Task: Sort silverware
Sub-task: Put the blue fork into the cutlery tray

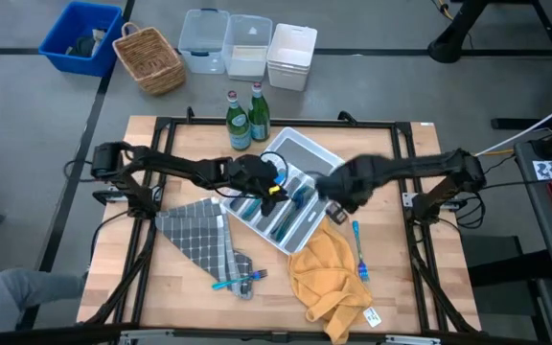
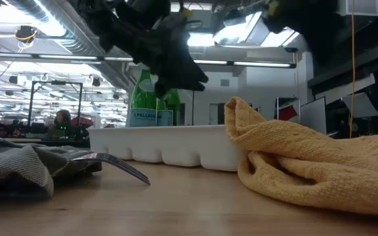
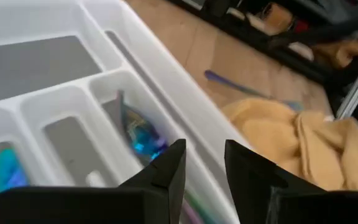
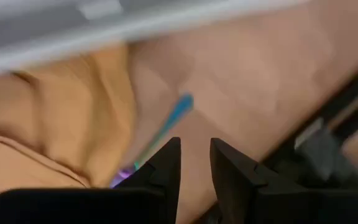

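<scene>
1. Right gripper (image 1: 332, 203) hangs at the right edge of the white plastic divided organiser tray (image 1: 307, 151), above the table's bare wood. Its fingers (image 4: 166, 163) stand a narrow gap apart, nothing between them.
2. Nearest loose piece: slim blue metal fork (image 1: 357, 244) flat on the light wooden table (image 1: 401, 287), just beside the rumpled mustard-yellow cloth (image 1: 322, 278). Also visible from the right wrist (image 4: 178, 112), ahead of the fingertips and apart from them.
3. Key relation: in the overhead view its long axis runs nearly up and down the picture, slightly tilted. It lies on the far side of the right gripper from the tray. My read: right arm is clearly nearer, and the fingers need to close across the handle, not along it.
4. Left gripper (image 1: 271, 188) is over the tray's narrow slots, fingers (image 3: 169, 167) slightly parted, holding nothing. Blue-teal pieces already lie in the slots (image 3: 140, 134).
5. One more teal/blue utensil lies on the table at the edge of the grey checked cloth (image 1: 199, 235), on the left arm's side, well apart from the tray.
</scene>
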Controlling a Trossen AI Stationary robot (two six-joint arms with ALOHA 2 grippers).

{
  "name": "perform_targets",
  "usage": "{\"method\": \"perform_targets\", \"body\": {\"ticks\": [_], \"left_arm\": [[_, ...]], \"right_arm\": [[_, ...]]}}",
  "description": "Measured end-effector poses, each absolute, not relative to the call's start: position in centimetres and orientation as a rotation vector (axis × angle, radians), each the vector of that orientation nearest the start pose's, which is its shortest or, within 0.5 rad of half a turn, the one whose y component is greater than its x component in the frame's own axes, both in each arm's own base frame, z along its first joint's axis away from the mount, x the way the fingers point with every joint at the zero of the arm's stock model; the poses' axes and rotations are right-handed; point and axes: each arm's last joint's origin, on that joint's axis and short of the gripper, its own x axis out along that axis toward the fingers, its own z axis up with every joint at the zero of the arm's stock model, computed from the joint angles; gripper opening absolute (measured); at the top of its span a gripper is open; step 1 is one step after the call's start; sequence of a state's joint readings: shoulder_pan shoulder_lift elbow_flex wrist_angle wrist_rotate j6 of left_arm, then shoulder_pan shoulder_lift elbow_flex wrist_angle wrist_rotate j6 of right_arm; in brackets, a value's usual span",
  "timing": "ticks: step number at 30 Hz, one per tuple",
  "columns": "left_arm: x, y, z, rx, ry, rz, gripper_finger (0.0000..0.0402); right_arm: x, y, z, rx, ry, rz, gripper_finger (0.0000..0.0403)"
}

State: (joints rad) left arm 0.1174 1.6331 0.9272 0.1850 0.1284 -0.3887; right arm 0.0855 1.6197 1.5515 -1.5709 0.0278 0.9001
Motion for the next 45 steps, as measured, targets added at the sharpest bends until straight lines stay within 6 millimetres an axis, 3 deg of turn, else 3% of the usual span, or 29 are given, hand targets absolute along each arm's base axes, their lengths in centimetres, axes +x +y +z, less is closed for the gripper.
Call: {"method": "perform_targets", "body": {"ticks": [5,17,30,45], "left_arm": [[33.4,3.7,20.9,-0.396,0.580,0.091,0.0100],[33.3,3.6,20.8,-0.387,0.601,0.090,0.0100],[33.3,3.6,20.8,-0.397,0.602,0.091,0.0100],[33.3,3.3,20.7,-0.400,0.608,0.087,0.0100]], "right_arm": [[25.7,4.7,27.5,0.700,1.602,-0.808,0.0090],[24.2,9.3,21.0,0.872,1.562,-0.825,0.0090],[22.3,11.5,16.8,0.951,1.495,-0.863,0.0090],[20.7,13.5,14.4,1.028,1.412,-0.866,0.0090]]}}
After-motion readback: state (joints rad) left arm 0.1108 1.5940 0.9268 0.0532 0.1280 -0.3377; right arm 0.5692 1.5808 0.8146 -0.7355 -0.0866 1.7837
